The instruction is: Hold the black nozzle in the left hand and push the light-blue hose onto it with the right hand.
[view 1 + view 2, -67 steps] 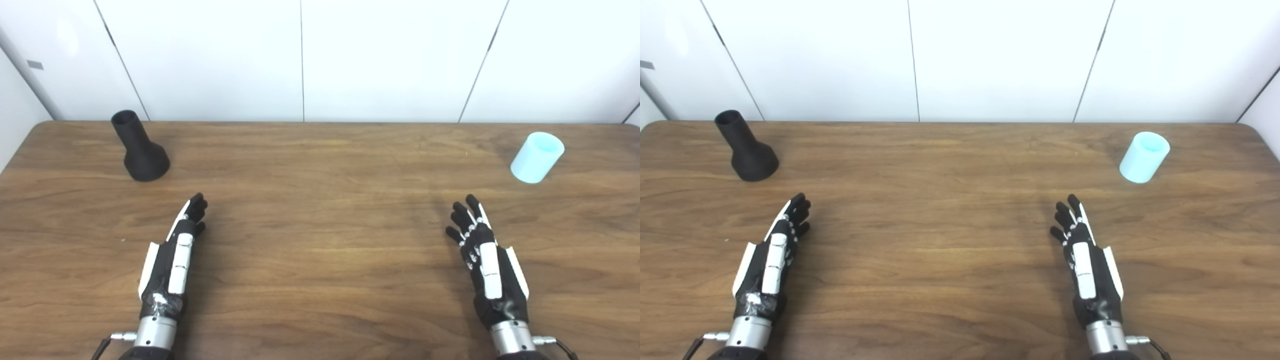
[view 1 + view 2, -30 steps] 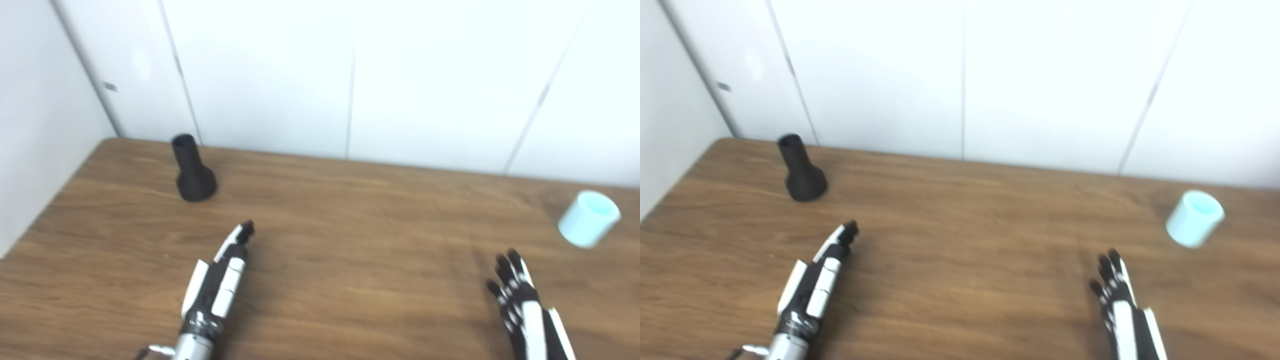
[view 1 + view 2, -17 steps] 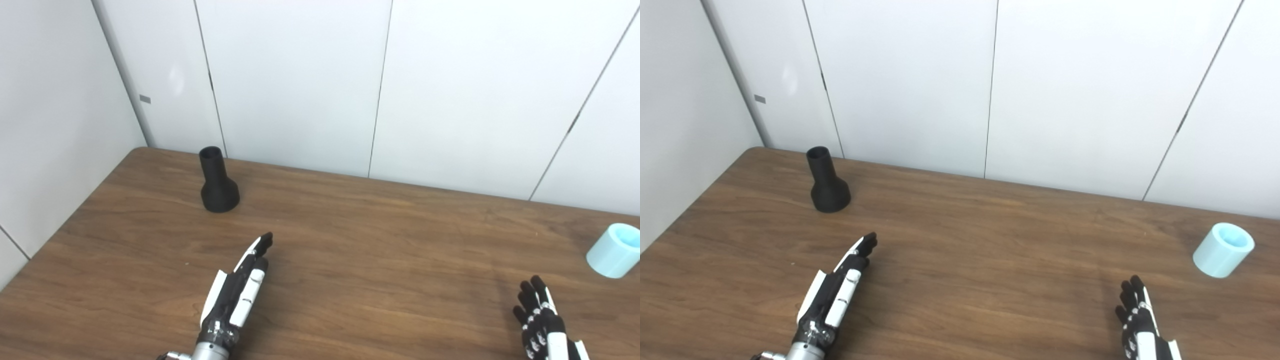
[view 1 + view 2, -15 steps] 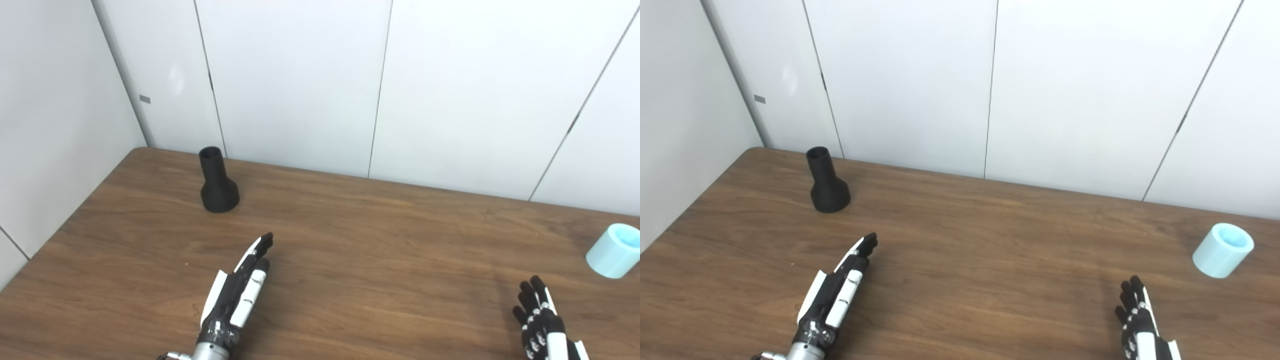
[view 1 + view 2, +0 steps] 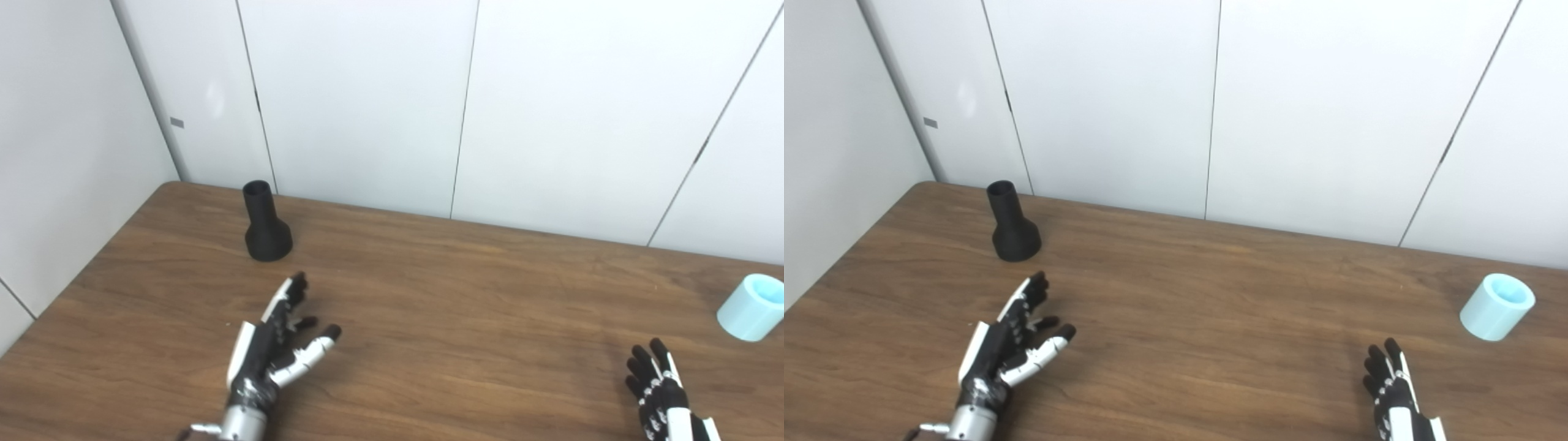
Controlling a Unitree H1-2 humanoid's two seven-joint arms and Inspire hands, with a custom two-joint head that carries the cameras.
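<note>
Black nozzle [image 5: 267, 224]: standing upright on its flared base at the far left of the desk [image 5: 441, 288], narrow mouth pointing up, long axis vertical.
Nozzle from left hand: lying just beyond the left hand [image 5: 274, 345], far and slightly left of the fingers [image 5: 293, 293]; a gap is showing between them, no touching.
Left hand state: hovering low with fingers and thumb spreading apart, grasping nothing.
Hose [image 5: 750, 307]: sitting at the far right edge of the desk, light blue, short and wide, standing upright so its open mouth is facing straight up.
Right hand [image 5: 1395, 395]: waiting at the near right, fingers loosely apart, empty, well apart from the hose.
Nearer hand: left for the nozzle, right for the hose.
Coming move, as a judgement: left hand needing to reach forward and wrap the nozzle's neck.
Writing: none showing on either part.
</note>
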